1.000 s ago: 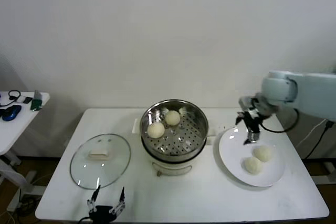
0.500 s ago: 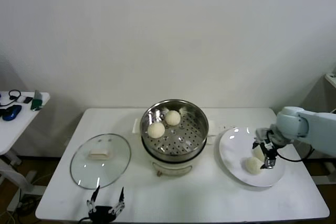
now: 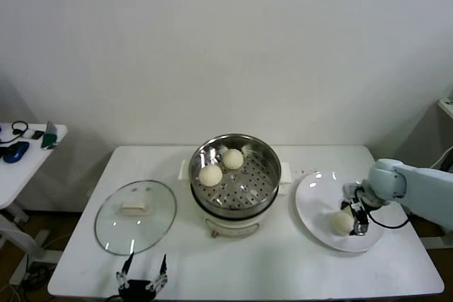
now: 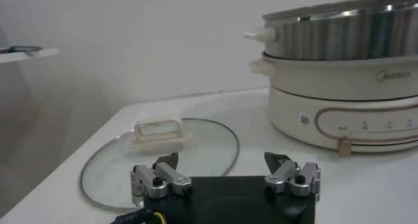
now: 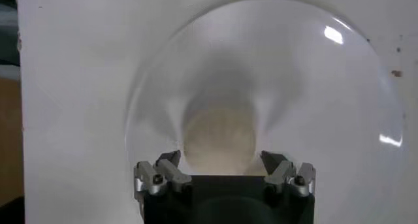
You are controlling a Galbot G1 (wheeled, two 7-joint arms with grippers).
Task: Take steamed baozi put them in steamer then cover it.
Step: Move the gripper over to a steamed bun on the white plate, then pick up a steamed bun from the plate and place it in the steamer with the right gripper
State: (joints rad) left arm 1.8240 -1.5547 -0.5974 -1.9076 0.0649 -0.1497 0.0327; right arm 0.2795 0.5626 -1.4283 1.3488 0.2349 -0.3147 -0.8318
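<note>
step: we grasp a baozi (image 5: 219, 135) on the plate (image 3: 318, 213) | right gripper (image 5: 222, 173): jaws wide, straddling it, nothing held yet | we close gently, centred, lift straight up | steamer (image 3: 265, 164) holds two | left gripper (image 4: 225, 178) open, idle by cover (image 4: 202, 147)

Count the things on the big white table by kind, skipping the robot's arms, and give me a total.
Baozi: 4 in view (two in the steamer, two on the plate)
Steamer: 1
Glass lid: 1
White plate: 1
Total: 7
</note>
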